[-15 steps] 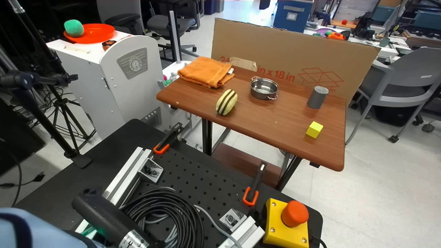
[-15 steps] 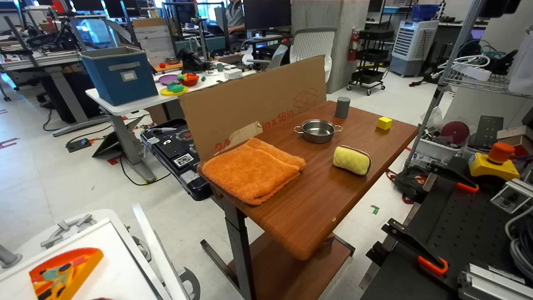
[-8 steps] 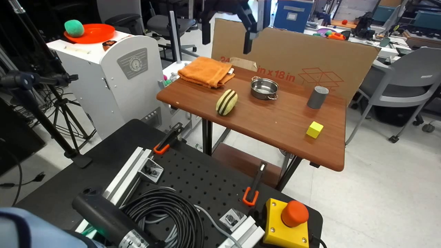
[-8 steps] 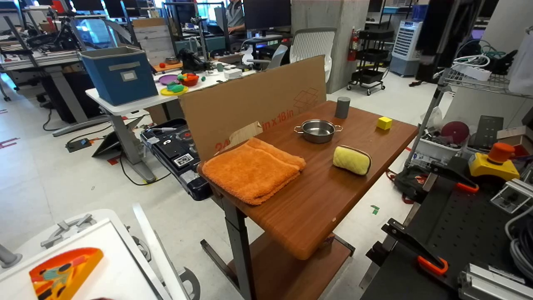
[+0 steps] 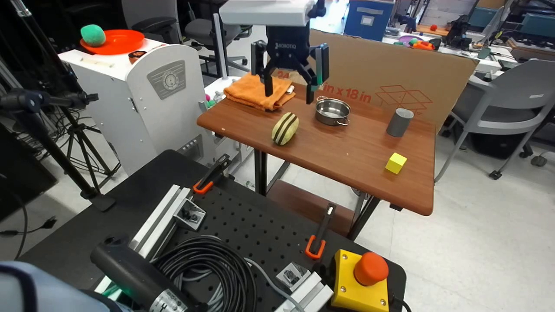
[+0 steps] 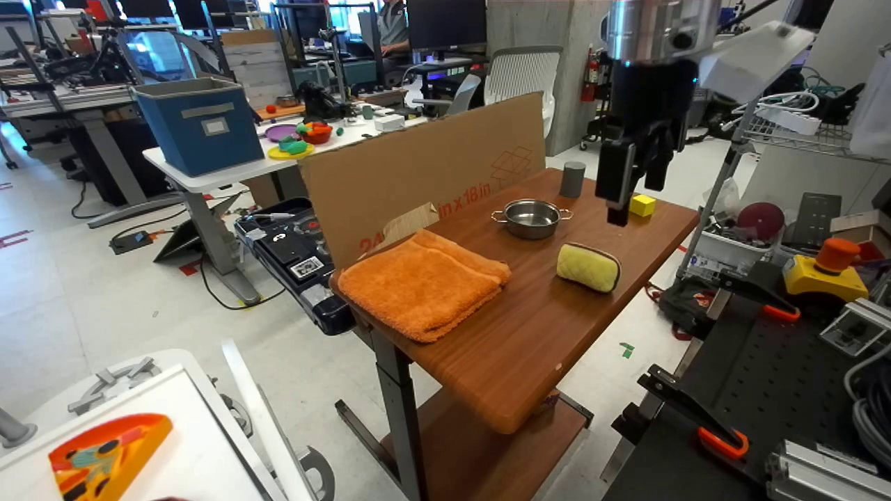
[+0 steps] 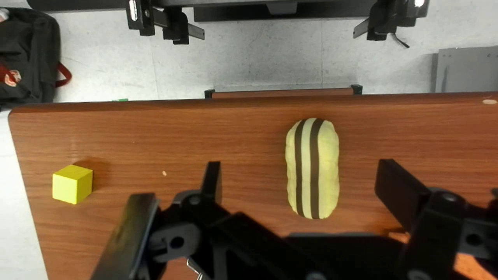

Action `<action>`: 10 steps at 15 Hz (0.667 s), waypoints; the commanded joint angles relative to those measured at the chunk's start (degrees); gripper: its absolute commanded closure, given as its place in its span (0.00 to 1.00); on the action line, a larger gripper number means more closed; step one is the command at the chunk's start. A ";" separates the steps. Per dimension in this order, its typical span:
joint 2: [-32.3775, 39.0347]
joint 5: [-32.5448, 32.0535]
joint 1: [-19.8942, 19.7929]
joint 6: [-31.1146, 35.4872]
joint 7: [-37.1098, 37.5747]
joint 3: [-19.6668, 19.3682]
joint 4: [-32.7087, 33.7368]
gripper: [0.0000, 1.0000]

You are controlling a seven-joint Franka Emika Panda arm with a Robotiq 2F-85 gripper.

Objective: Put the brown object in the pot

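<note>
The brown object, a yellowish-tan oval lump with dark brown stripes, lies on the wooden table in both exterior views. The pot, shallow shiny silver metal with two handles, stands beyond it; nothing shows inside it. My gripper is open and empty, pointing down above the table; it also shows in an exterior view. In the wrist view the brown object shows in the gap between my spread fingers, apart from both, its long side running up the picture. The pot is mostly hidden there.
A folded orange cloth lies at one end of the table. A grey cylinder and a yellow cube stand towards the other end. A cardboard panel rises along the far edge, behind the pot.
The arm and open gripper have come into both exterior views from the top and moved down over the table. The brown object, pot and other things have not moved.
</note>
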 commanded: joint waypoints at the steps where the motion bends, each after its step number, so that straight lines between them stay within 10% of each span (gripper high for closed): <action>1: 9.00 -3.98 2.24 0.02 4.01 -1.60 5.85 0.00; 8: 18.97 -4.42 7.16 0.37 6.75 -4.84 11.60 0.00; 9: 20.03 -4.45 7.84 0.03 7.10 -5.35 12.35 0.25; 10: 20.85 -4.37 8.38 -0.07 7.33 -5.82 12.94 0.26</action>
